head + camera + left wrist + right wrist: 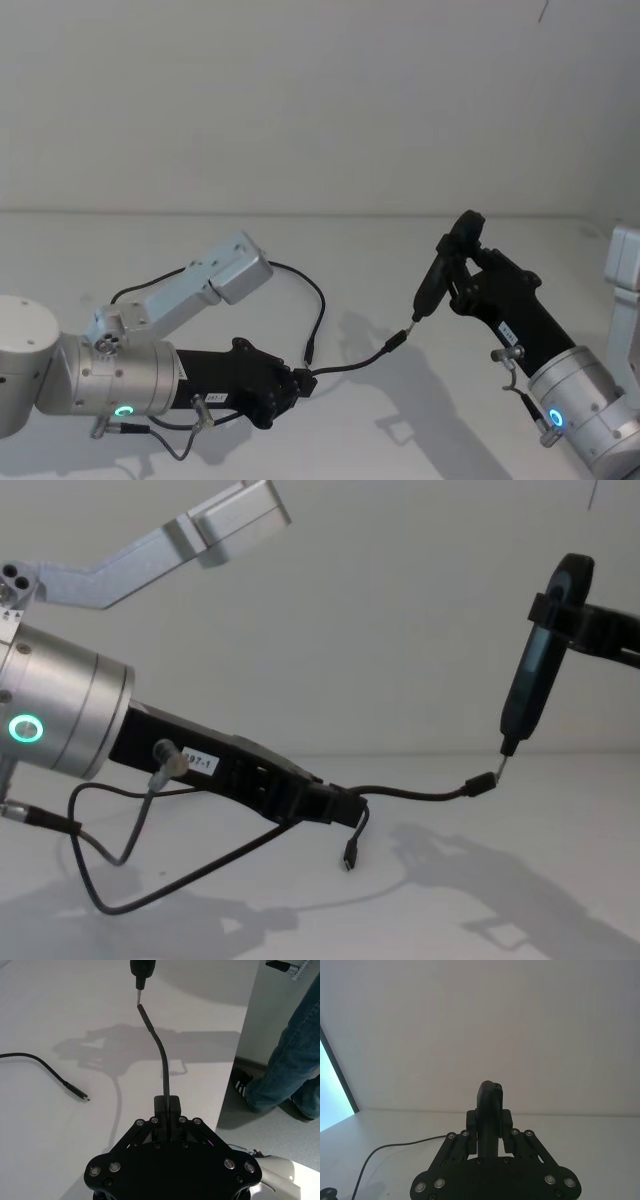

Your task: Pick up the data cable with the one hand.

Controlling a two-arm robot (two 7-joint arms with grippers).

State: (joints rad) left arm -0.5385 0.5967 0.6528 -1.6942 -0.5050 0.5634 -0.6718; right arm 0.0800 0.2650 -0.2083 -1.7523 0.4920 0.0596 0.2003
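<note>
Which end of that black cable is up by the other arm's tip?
The end sticking out forward from the left gripper: this plug is lifted, next to the right gripper's tip. The data cable's other plug lies loose on the table.

The left arm reaches forward and toward the middle, lying low and nearly level, its silver wrist cylinder showing a green ring. The left gripper [300, 383] [169, 1105] [345, 805] points toward the right arm, its fingers [176, 1106] closed together on a thin black cord [420, 793].

The right arm rises from the lower right, its forearm slanting up and inward, a blue-green ring glowing on its wrist. The right gripper [455, 262] [490, 1097] [545, 630] is lifted well up, its fingers clamped around a slim black tool [432, 285] that hangs tip-down toward the left gripper.
</note>
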